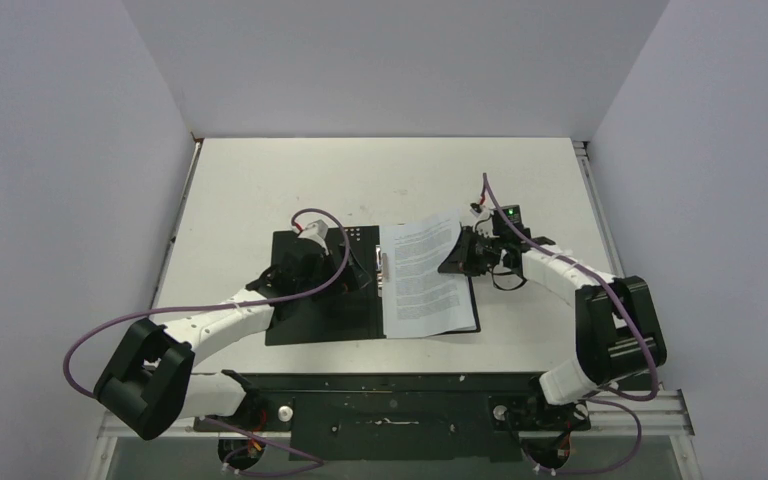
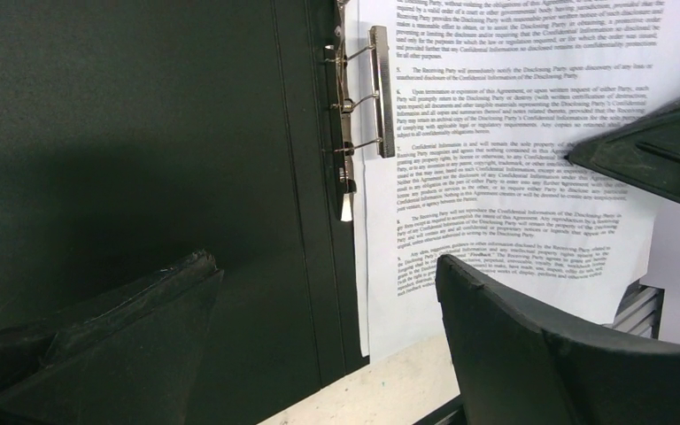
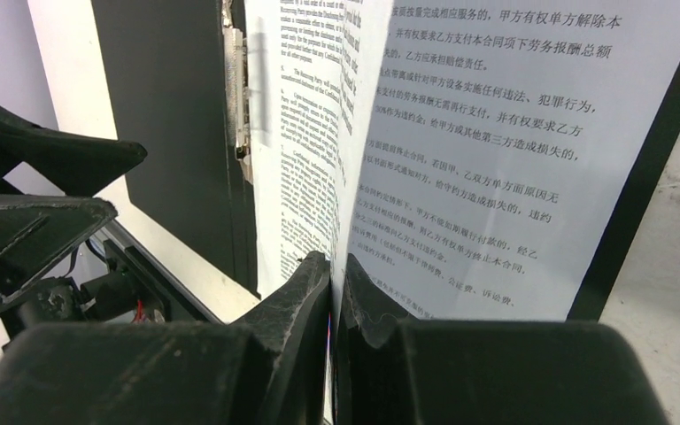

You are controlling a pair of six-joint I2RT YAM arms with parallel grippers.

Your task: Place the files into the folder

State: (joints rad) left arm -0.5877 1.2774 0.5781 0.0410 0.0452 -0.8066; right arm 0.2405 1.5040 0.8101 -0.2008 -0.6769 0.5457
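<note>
White files [image 3: 305, 133], edge between shut right gripper [image 3: 332, 270] jaws; left gripper [image 2: 326, 266] wide, seemingly empty.

The folder [image 2: 142, 133] lies open, its inside smooth matt black, and its spine clip [image 2: 381, 88] is shiny bare metal. The files [image 2: 496, 177] are thin matt white paper with black print. The right claw [image 3: 330, 270] looks like rough, scuffed black plastic. The desk [image 1: 360, 180] is dull white.

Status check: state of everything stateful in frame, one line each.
folder: open flat, black inside up.
spine clip: along the sheets' left edge; clamped or not, cannot tell.
top sheet: right edge lifted, pinched by right gripper.
lower sheet: flat on folder's right half.
left gripper: open, over folder's left half.
right gripper: shut on top sheet.
</note>
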